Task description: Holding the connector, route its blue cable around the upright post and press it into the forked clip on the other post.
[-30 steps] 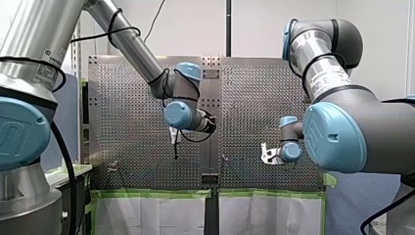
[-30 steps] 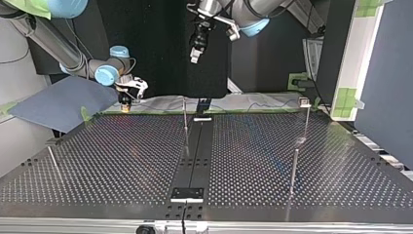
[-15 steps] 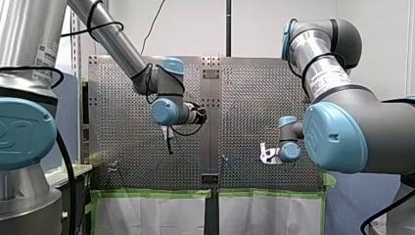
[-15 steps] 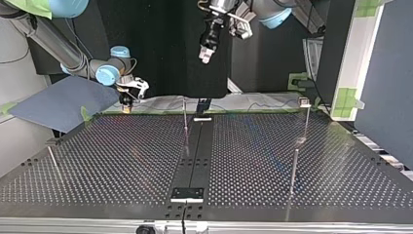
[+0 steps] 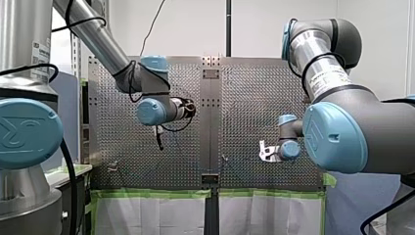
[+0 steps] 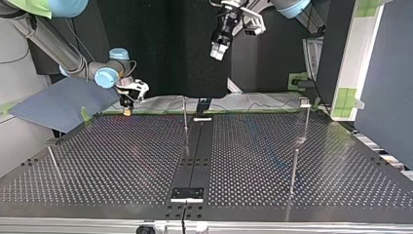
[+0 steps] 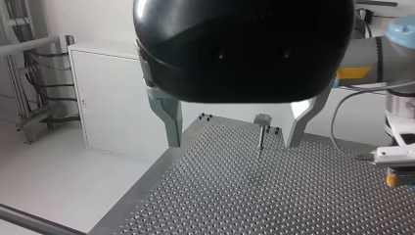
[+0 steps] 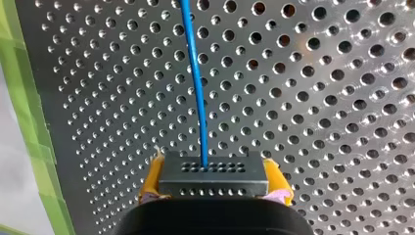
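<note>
Right wrist view: right tool (image 8: 214, 174) grips connector (image 8: 213, 182); blue cable (image 8: 195, 88) cut off.

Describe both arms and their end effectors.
Left arm and right arm: silver tubes, dark grey joints, light blue round caps, black cables looped along them. The right arm bears a white label. Left end effector: rounded black housing, two tapered metal fingers. Right end effector: black body, yellow pads.
</note>
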Action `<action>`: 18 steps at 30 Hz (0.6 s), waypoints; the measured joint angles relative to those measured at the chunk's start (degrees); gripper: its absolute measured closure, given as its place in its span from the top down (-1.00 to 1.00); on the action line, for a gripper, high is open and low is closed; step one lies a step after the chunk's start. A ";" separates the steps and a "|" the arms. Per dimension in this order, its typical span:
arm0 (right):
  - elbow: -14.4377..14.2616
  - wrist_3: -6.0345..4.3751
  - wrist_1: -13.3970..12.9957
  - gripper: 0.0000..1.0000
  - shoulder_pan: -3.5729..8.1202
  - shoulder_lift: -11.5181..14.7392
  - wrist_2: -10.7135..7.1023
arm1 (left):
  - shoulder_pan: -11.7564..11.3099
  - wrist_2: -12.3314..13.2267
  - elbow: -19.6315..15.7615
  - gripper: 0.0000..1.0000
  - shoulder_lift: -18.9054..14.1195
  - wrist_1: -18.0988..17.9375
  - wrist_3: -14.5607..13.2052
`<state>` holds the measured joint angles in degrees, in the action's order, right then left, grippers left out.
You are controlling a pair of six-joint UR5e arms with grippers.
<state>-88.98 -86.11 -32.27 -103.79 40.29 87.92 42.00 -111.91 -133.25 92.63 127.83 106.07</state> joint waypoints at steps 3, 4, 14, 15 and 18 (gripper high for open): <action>0.40 -0.46 1.12 -1.00 -0.06 0.31 -0.07 | -0.30 0.07 -1.74 1.00 0.01 -1.22 -0.19; 0.46 -0.65 1.35 -1.00 -0.09 0.49 -0.08 | -0.39 0.10 -2.43 1.00 0.02 -1.44 -0.24; 0.57 -3.58 3.49 -1.00 -0.85 5.26 0.33 | -1.08 0.16 -7.80 1.00 0.03 -1.42 -0.81; 0.57 -3.72 3.68 -1.00 -0.95 5.72 0.39 | -1.17 0.16 -8.22 1.00 0.03 -1.33 -0.94; 0.57 -4.03 4.34 -1.00 -1.22 7.16 0.78 | -1.44 0.16 -9.66 1.00 0.03 -1.15 -1.20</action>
<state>-88.41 -90.14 -27.93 -105.01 47.45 88.70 40.56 -111.75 -142.91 92.66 126.68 104.87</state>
